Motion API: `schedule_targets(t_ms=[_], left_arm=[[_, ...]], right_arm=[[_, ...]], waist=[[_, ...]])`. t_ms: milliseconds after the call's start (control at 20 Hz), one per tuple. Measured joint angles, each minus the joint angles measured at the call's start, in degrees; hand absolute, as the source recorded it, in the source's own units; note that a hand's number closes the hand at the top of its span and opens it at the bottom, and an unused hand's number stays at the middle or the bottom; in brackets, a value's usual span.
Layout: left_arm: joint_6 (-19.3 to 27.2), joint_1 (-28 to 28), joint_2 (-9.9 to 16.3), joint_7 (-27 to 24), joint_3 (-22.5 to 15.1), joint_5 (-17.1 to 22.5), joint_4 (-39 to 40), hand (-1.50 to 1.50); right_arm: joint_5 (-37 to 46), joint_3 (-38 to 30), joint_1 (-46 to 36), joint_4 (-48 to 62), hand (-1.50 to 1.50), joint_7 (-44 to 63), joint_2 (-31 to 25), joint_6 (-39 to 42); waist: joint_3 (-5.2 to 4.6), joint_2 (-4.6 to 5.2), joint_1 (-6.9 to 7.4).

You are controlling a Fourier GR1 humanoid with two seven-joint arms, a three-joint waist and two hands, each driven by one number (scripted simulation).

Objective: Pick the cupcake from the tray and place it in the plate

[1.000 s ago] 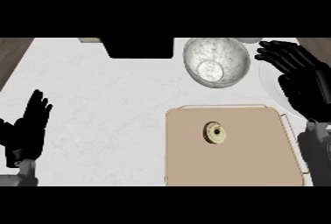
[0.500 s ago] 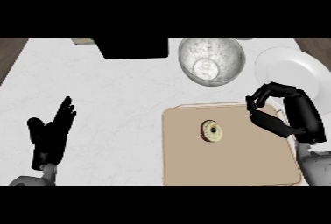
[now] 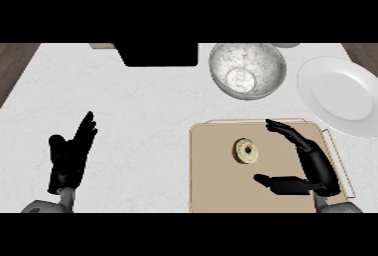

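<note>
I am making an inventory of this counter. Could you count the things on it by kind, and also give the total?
Cupcake: 1
Tray: 1
Plate: 1
Bowl: 1
Black box at the back: 1
Total: 5
Small items at the far edge are cut off and not counted. The right hand is open over the tray; the left hand rests open at the left.

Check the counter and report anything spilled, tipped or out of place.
Nothing stands out. The cupcake sits upright on the tray, the bowl and plate lie flat on the counter, and nothing is spilled.
</note>
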Motion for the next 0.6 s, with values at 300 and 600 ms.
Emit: schedule_targets(t_ms=[300, 600], left_arm=[[1.3, -0.1, -2.0, 0.0, -1.4, -2.0, 0.7, 0.00], [-0.1, -0.9, -1.6, 0.2, 0.1, -1.8, 1.4, 0.00]], right_arm=[[11.5, 2.1, -4.0, -0.6, -1.50, 7.7, -6.4, -2.1], [17.4, 5.8, -8.2, -5.0, -1.50, 21.5, -11.5, 4.9]], waist=[[-0.13, -0.14, 0.29], [-0.19, -0.20, 0.31]])
